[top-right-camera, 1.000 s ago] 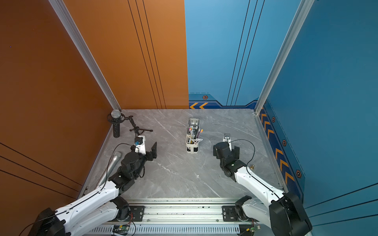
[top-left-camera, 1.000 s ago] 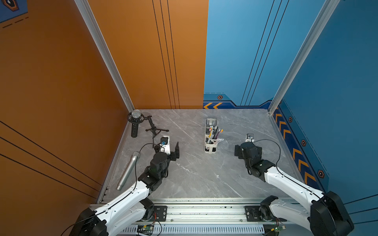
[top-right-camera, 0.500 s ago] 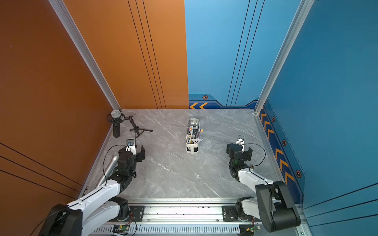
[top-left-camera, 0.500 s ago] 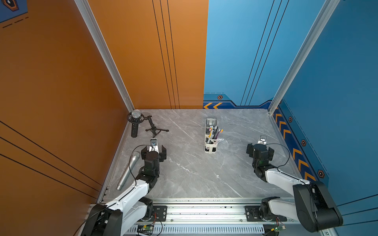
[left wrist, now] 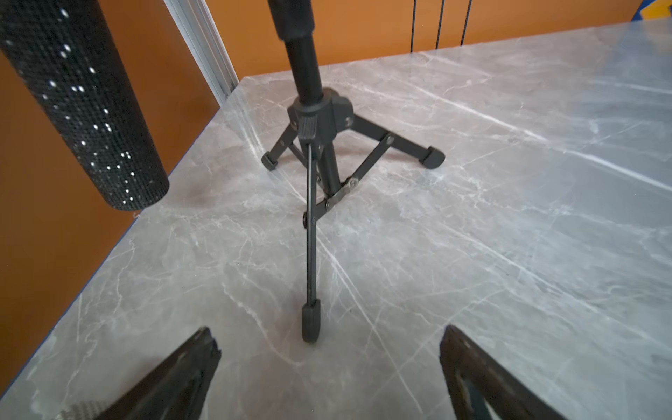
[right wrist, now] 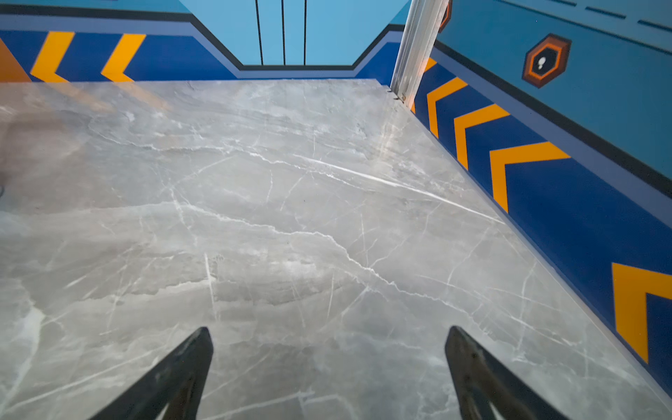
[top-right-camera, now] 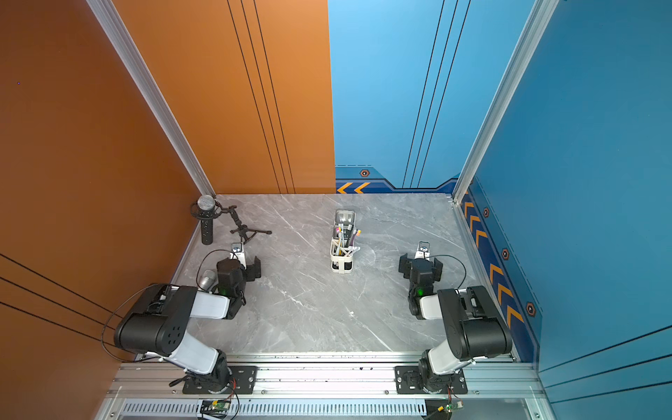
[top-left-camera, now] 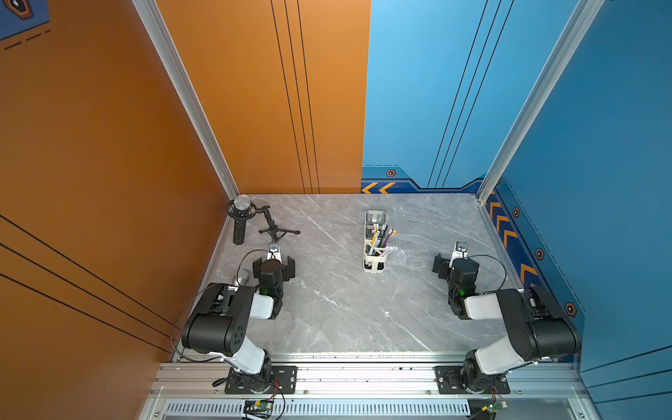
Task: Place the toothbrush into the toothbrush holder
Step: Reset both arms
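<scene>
I see the worktop (right wrist: pixel 291 218) as smooth grey marble-look stone with a soft gloss. The toothbrush holder (top-left-camera: pixel 373 262) looks white plastic, the tripod stand (left wrist: pixel 329 120) matt black, the microphone (left wrist: pixel 83 109) perforated mesh.

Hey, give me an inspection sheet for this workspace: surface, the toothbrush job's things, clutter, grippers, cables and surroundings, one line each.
Surface: grey marble tabletop, no spill seen.
Job's things: narrow white toothbrush holder stands upright mid-table; several toothbrushes lean in it; none seen loose on the table.
Clutter: black perforated microphone hung on a black tripod stand in the far left corner; silver microphone lying at the table's left edge, partly hidden.
Grippers: left gripper open, empty, facing the tripod; right gripper open, empty, over bare table.
Cables: black cable loops off the left wrist, another off the right; neither touches the holder.
Surroundings: orange wall panels, blue wall panels, aluminium rail in front.
</scene>
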